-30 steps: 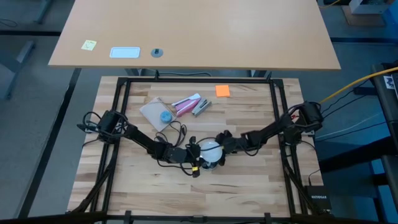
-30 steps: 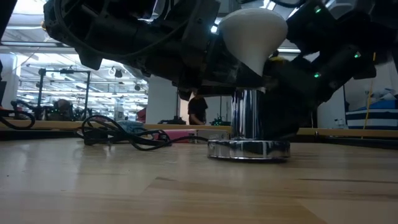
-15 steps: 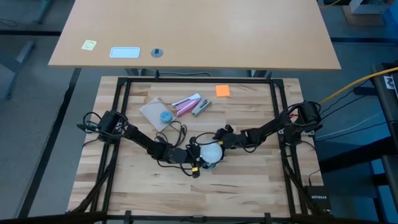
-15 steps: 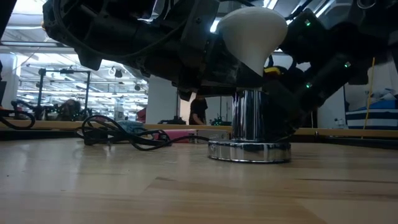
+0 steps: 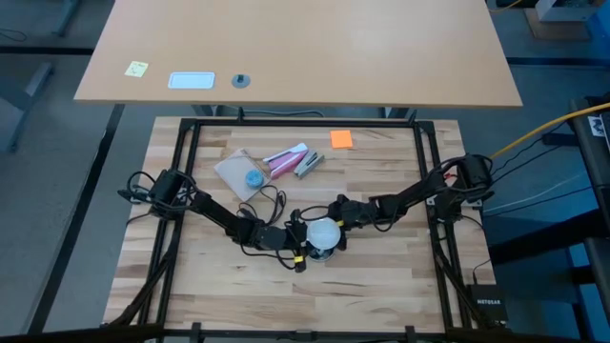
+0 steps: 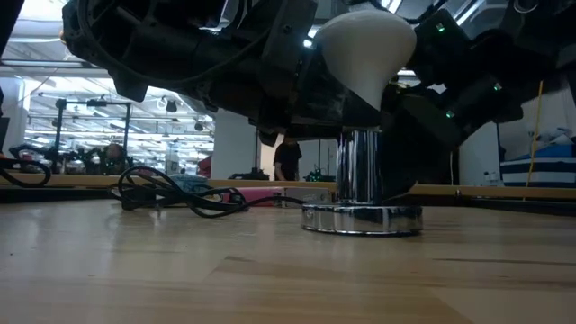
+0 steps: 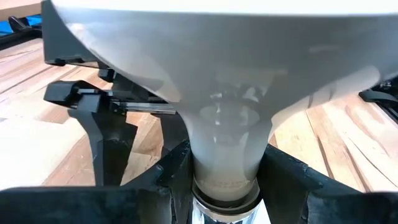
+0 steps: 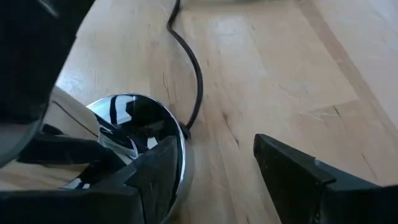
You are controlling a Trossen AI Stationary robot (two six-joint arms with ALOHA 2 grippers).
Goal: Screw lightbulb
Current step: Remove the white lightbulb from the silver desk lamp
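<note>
While the lightbulb [image 6: 364, 49] sits upright with its neck seated in the chrome socket [image 6: 361, 184] near mid-table, the left gripper [image 7: 217, 180] is clamped around the bulb's narrow neck just above the socket mouth, fingers [image 7: 171, 171] closed on it from both sides. The right gripper [image 8: 214, 168] is just beside the socket base [image 8: 134, 124], fingers spread apart and holding nothing; in the high view it sits right next to the bulb [image 5: 324, 232] on the right. How deep the threads are engaged can't be seen. Risks, as a guess: with the right gripper not gripping the socket, any twist from the left could spin or tip the whole socket instead of threading, dragging the black cord [image 8: 189, 68] along. A tilted bulb could cross-thread and jam. Too much squeeze at the neck could slip or crack it. The wooden table [image 5: 381, 286] looks smooth, so the base probably slides easily.
</note>
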